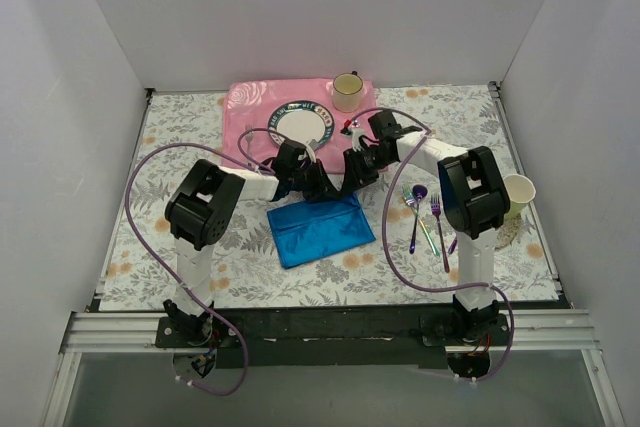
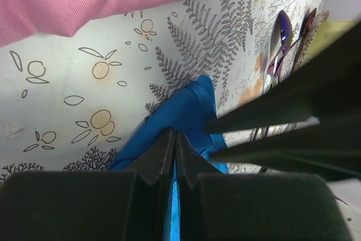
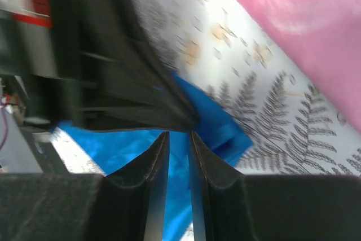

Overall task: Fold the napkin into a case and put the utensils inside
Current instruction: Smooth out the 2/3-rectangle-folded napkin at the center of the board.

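The blue napkin (image 1: 320, 230) lies folded into a rectangle on the floral table, in front of both grippers. My left gripper (image 1: 303, 180) is at its far edge; in the left wrist view the gripper (image 2: 174, 134) is shut, with blue napkin (image 2: 186, 111) pinched between its jaws. My right gripper (image 1: 352, 173) faces it from the right; in the right wrist view the gripper (image 3: 179, 135) has its jaws a narrow gap apart just over the napkin (image 3: 220, 122), with the cloth lying below. The iridescent utensils (image 1: 426, 215) lie to the right of the napkin and also show in the left wrist view (image 2: 280, 40).
A pink placemat (image 1: 250, 112) at the back holds a plate (image 1: 300, 125), with a cup (image 1: 347, 92) at its far right corner. Another cup (image 1: 518, 193) stands at the right edge. White walls enclose the table on three sides.
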Available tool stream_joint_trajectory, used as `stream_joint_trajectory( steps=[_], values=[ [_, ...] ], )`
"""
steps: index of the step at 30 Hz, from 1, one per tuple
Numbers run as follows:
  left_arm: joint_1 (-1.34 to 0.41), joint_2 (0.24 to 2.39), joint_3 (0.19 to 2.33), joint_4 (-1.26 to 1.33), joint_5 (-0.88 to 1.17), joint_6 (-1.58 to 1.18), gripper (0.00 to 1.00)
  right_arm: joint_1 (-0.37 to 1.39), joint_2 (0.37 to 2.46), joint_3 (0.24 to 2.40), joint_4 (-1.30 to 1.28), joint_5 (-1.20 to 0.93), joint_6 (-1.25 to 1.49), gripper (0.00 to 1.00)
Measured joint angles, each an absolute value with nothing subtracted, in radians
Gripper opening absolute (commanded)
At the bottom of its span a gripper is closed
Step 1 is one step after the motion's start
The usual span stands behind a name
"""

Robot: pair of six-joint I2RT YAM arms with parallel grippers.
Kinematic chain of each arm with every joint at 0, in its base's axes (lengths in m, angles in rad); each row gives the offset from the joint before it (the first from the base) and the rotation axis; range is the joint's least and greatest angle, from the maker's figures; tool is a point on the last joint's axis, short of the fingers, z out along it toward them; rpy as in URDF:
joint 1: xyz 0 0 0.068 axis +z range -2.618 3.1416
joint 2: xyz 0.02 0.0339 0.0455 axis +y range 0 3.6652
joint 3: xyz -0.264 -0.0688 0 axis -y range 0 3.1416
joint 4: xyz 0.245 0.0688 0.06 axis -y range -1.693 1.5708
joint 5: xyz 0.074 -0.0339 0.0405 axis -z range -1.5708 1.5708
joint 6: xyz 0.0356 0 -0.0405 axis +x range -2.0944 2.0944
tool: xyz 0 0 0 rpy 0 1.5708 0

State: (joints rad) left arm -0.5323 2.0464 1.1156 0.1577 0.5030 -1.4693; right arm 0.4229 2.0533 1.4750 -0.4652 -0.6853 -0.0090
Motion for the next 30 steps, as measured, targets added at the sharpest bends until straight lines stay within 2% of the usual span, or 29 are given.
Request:
stream_joint_trajectory(
  steps=[4, 9, 17, 30],
  values=[
    [-0.532, 2.046, 1.119, 0.153, 0.5, -1.469, 0.02, 0.418, 2.098, 1.422, -0.468, -0.651, -0.026, 0.22],
    [-0.533, 2.046, 1.121, 0.152, 0.492, -1.463, 0.13, 0.412, 2.096, 1.412, -0.464, -0.651, -0.035, 0.19],
    [-0.525, 2.024, 1.067, 0.235, 0.539, -1.454, 0.22, 0.412, 2.08, 1.391, -0.45, -0.64, -0.061, 0.18],
    [-0.425, 1.895, 0.994, 0.117, 0.719, -1.201, 0.24, 0.408, 2.023, 1.298, -0.422, -0.662, -0.097, 0.15]
  ],
)
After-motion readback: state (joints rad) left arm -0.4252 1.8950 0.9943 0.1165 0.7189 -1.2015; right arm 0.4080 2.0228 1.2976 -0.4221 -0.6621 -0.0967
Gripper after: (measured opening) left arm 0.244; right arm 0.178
